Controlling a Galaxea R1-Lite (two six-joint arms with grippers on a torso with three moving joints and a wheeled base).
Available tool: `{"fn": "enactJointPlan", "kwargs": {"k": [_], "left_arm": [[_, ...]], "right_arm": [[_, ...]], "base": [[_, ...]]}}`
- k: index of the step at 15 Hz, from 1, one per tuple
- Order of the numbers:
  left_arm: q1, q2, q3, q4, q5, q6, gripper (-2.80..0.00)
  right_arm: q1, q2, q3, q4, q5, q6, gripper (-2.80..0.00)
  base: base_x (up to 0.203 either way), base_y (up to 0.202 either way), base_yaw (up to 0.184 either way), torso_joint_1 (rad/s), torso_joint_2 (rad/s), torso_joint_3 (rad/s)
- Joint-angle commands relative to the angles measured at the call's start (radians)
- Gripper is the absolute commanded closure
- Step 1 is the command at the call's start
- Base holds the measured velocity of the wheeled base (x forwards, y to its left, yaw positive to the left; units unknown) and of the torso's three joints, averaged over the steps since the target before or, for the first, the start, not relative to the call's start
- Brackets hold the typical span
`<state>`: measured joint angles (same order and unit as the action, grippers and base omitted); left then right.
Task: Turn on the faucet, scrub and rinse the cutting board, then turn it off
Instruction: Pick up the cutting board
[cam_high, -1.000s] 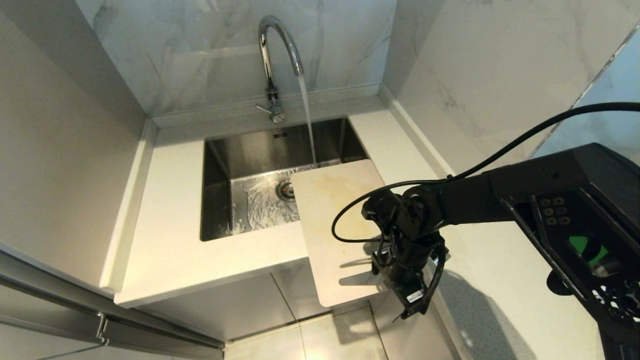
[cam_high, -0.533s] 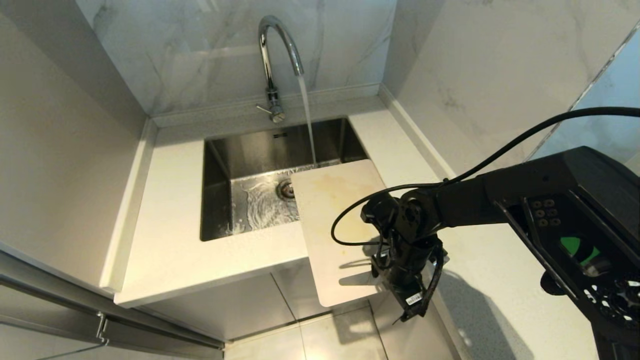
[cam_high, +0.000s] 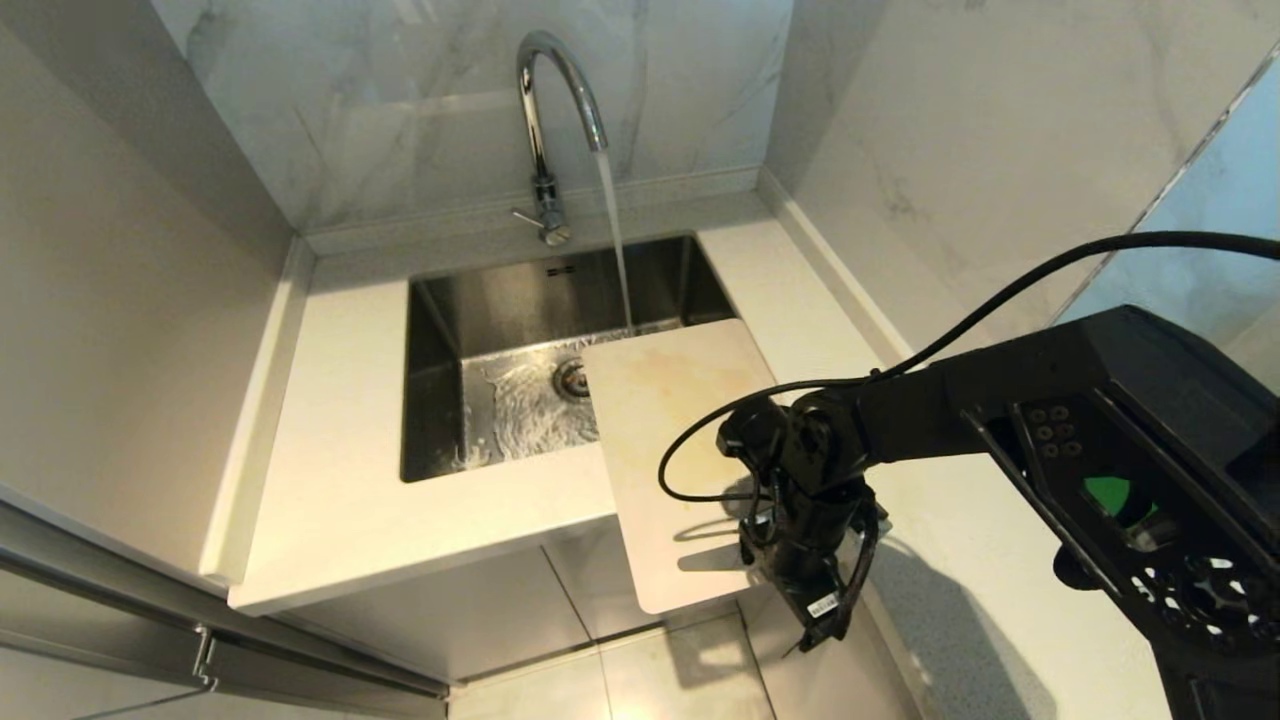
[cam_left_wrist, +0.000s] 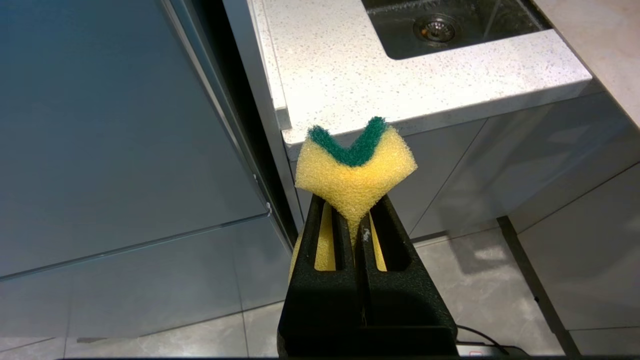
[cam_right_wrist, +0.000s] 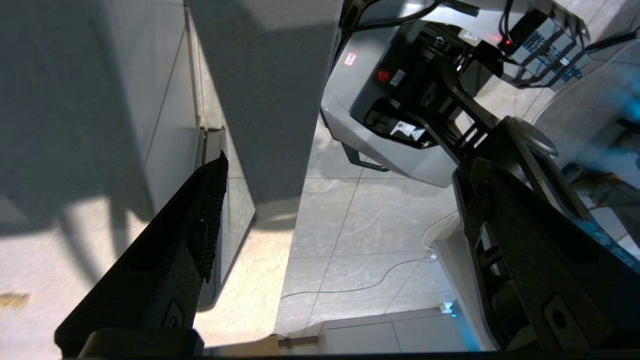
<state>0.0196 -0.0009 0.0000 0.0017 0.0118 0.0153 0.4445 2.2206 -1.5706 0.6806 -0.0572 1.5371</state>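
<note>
The cream cutting board (cam_high: 670, 440), blotched with yellowish-brown stains, lies half over the sink (cam_high: 440, 400) and juts past the counter edge beside the running faucet (cam_high: 545, 120), while the right gripper (cam_right_wrist: 340, 220), jaws wide and empty, has edged slightly lower at its near corner, and the left gripper (cam_left_wrist: 357, 225) pinches a sponge (cam_left_wrist: 355, 170).

Black right arm (cam_high: 1000, 400), looped black cable (cam_high: 690, 470), white label near claw (cam_high: 815, 610); green spot on housing.

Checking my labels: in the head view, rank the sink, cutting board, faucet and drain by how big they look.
1. Sink
2. Cutting board, close to the sink; nearer the camera, so unsure
3. Faucet
4. Drain
</note>
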Motion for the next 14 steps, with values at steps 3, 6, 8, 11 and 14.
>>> {"fn": "enactJointPlan", "kwargs": {"k": [3,6,8,11,14], "left_arm": [[0.000,-0.004,0.000,0.000,0.000,0.000,0.00],[0.000,-0.004,0.000,0.000,0.000,0.001,0.00],[0.000,-0.004,0.000,0.000,0.000,0.000,0.00],[0.000,-0.004,0.001,0.000,0.000,0.000,0.00],[0.000,-0.004,0.000,0.000,0.000,0.000,0.00]], "right_arm": [[0.002,0.037,0.001,0.004,-0.003,0.008,-2.80],[0.003,0.056,0.001,0.004,-0.004,0.006,-2.80],[0.003,0.062,-0.003,0.004,-0.004,-0.001,-2.80],[0.008,0.076,-0.003,0.004,-0.006,-0.005,-2.80],[0.008,0.090,-0.012,0.005,-0.007,-0.005,-2.80]], "base": [[0.000,0.000,0.000,0.000,0.00,0.000],[0.000,0.000,0.000,0.000,0.00,0.000],[0.000,0.000,0.000,0.000,0.00,0.000],[0.000,0.000,0.000,0.000,0.00,0.000],[0.000,0.000,0.000,0.000,0.00,0.000]]}}
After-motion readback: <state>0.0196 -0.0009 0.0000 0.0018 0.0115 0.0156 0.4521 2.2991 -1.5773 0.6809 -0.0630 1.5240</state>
